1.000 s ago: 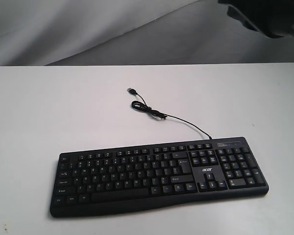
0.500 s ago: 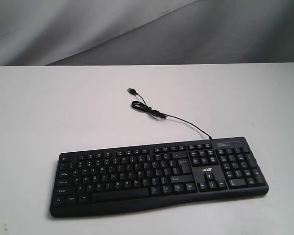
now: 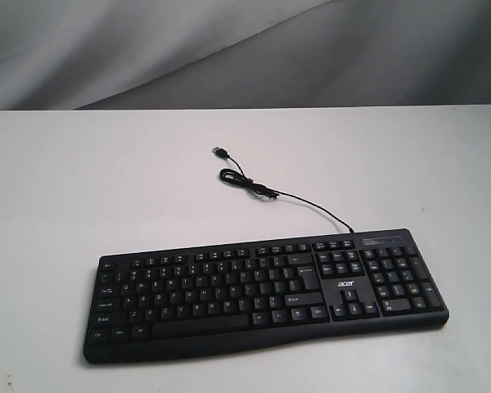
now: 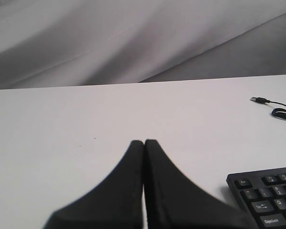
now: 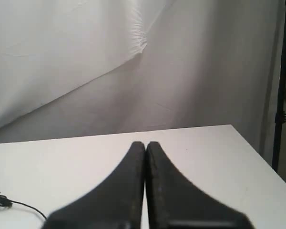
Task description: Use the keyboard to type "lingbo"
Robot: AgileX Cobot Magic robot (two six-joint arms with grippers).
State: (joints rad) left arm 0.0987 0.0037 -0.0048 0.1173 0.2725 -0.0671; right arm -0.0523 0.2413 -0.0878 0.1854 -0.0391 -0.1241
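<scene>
The black keyboard [image 3: 266,295] with white legends and an "acer" logo lies near the front of the white table, number pad to the right. Its thin black cable [image 3: 295,199] curls back to a loose USB plug [image 3: 221,152]. Neither arm shows in the exterior view. In the left wrist view my left gripper [image 4: 144,141] is shut with nothing in it, above bare table, and the keyboard's corner [image 4: 269,198] sits off to one side. In the right wrist view my right gripper [image 5: 145,143] is shut and empty over bare table; the keyboard is out of that view.
The white table [image 3: 82,180] ends at a far edge backed by grey and white draped cloth [image 3: 147,49]. The right wrist view shows the table's right edge [image 5: 257,157], a dark stand [image 5: 279,95] beyond it, and a bit of cable [image 5: 5,202].
A dark shape at the top right of the exterior view one second ago has gone out of view. The keyboard and cable have not moved.
</scene>
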